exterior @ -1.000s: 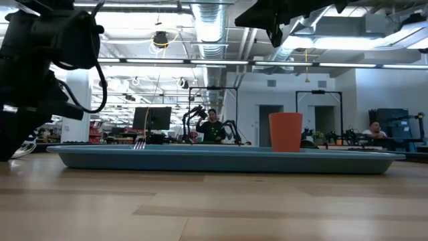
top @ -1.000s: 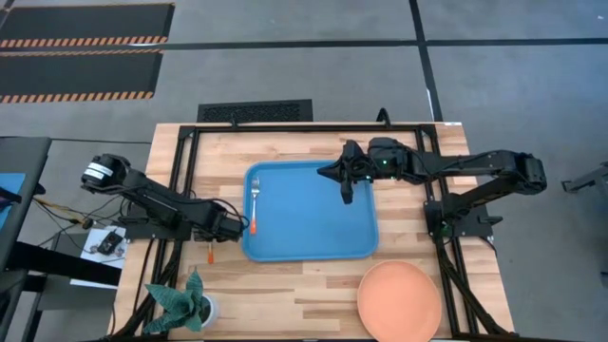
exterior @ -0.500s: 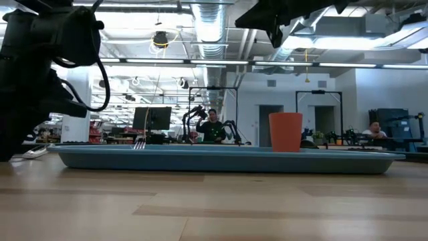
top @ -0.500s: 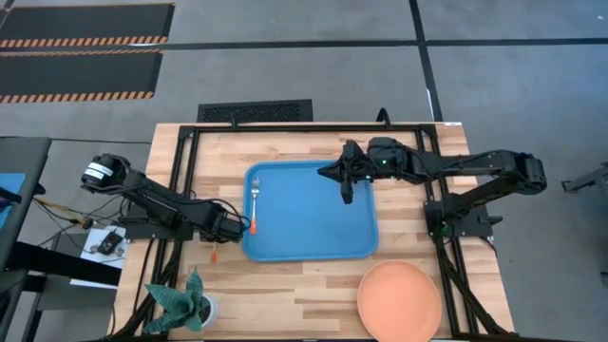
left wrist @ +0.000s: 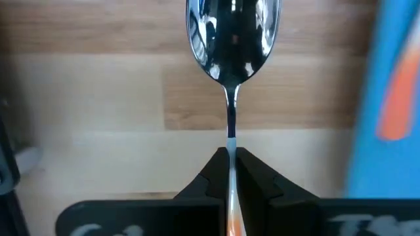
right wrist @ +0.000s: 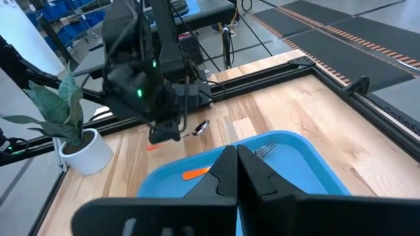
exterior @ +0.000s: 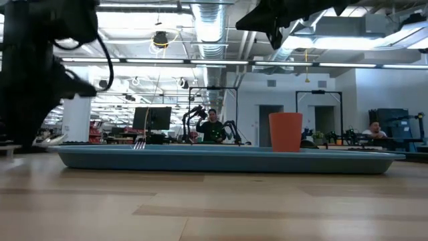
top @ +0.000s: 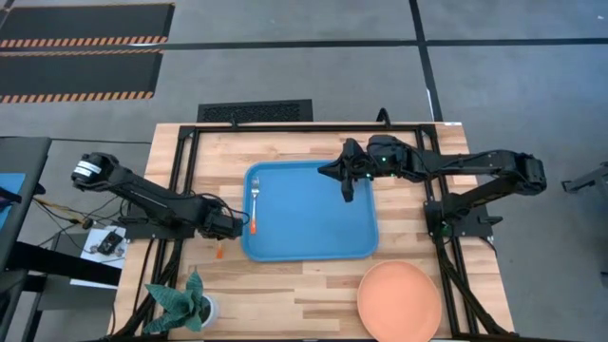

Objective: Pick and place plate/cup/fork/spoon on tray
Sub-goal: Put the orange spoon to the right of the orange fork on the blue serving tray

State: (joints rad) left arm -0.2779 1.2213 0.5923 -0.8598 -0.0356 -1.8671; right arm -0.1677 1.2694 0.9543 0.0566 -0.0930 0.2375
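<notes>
My left gripper (left wrist: 231, 157) is shut on the spoon (left wrist: 233, 39), just off the left rim of the blue tray (top: 313, 237). The spoon's orange handle end (top: 218, 252) sticks out toward the table's near edge. The fork (top: 255, 201) lies on the tray's left part. In the low view the orange cup (exterior: 285, 132) stands upright on the tray; from above my right arm hides it. My right gripper (top: 348, 193) is shut and hangs over the tray's far right part. The salmon plate (top: 399, 299) lies flat on the table, near right. My left gripper pinches the spoon's thin silver stem (left wrist: 230, 134) between its two fingertips, just behind the bowl, where the orange handle begins. The silver bowl (right wrist: 202, 128) reaches out ahead of the fingers, hollow side up. Whether the spoon is clear of the table I cannot tell.
A white pot with a green plant (top: 190, 304) stands at the near left corner. A black frame (top: 313, 126) runs along the far side and both sides of the table. Bare wood lies between the tray and the near edge.
My left arm has swung, its shoulder end going toward the table's left edge, while its gripper stays by the tray's left rim. The spoon's orange handle end has slid a little toward the tray. My right arm has kept still.
</notes>
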